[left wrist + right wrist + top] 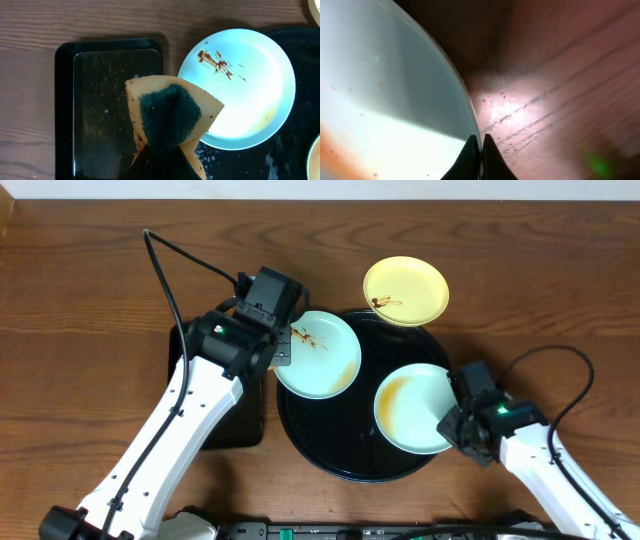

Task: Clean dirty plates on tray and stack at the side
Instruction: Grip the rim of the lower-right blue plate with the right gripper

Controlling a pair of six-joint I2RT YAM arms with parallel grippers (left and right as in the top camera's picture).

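Our right claw is pinched shut on the thin rim of the right mint plate, which lies on the right part of the round tray. In the right wrist view only the fingertips bite the edge. That is the first risk: if the plate is lifted or scrubbed hard, we judge it could pivot in this narrow hold and slip out.

Our left claw is clamped on the sponge, its green scouring face towards the camera, hanging just beside the left mint plate, with no contact that we can see. This plate carries brown smears and overhangs the round tray's left rim, so a downward push near its outer edge could tip it or skid it off — nothing holds it in place.

The yellow plate sits across the tray's far rim, partly over the worktop; a sweep of either arm could knock it.

For room, we see bare wood to the right of the tray and along the far side, a fair place for stacking. The left is tighter: the rectangular tray lies just beside the round one, under the left arm, and a cable loops above it.
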